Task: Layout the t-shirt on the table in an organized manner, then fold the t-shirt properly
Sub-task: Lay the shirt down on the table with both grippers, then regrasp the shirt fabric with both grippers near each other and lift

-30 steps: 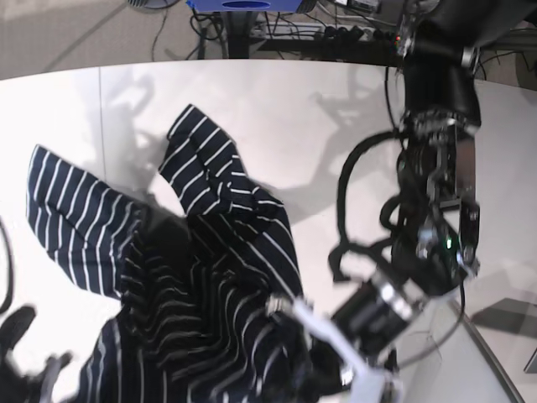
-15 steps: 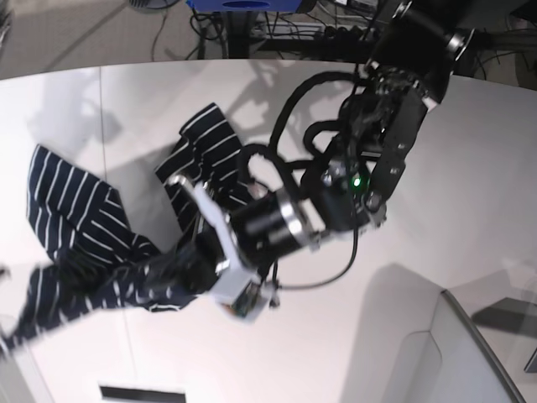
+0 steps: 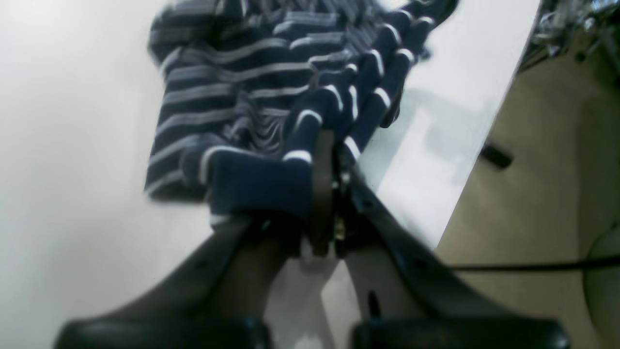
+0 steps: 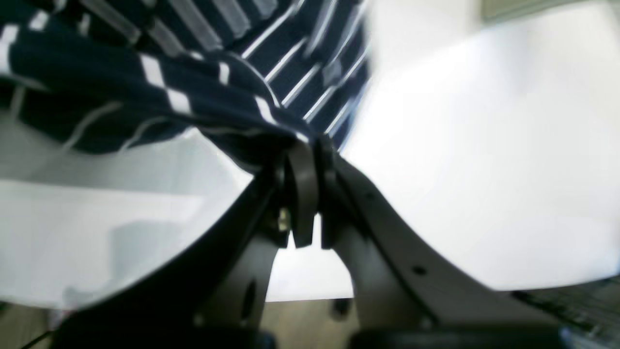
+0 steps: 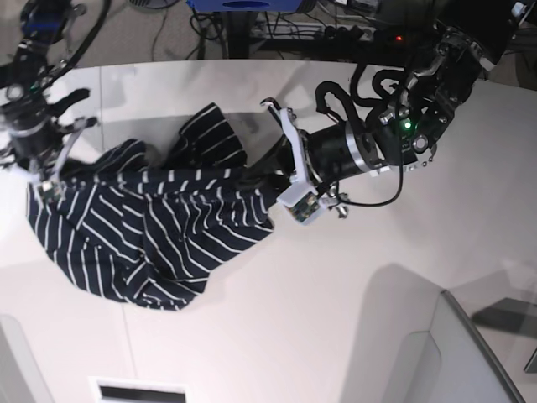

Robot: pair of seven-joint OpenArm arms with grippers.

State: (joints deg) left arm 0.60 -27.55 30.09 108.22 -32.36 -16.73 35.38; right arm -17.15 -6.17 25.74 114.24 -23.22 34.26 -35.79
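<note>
The dark navy t-shirt (image 5: 159, 227) with thin white stripes hangs stretched between my two grippers, its lower part draping onto the white table (image 5: 352, 285). In the base view my left gripper (image 5: 262, 179) is shut on the shirt's right end near the table's middle. My right gripper (image 5: 52, 175) is shut on the shirt's left end at the far left. The left wrist view shows the fingertips (image 3: 323, 145) pinching bunched striped cloth (image 3: 271, 97). The right wrist view shows the pads (image 4: 302, 160) clamped on a cloth edge (image 4: 145, 82).
A thin dark seam (image 5: 101, 92) crosses the table at the back left. A pale raised panel (image 5: 453, 353) stands at the front right corner. Cables and a blue stand (image 5: 243, 7) lie beyond the far curved edge. A dark slot (image 5: 138, 391) sits at the front edge.
The left arm swung from the front of the table down and back to the middle, dragging the shirt. The right arm came into view at the far left, and the shirt now spans both grippers.
</note>
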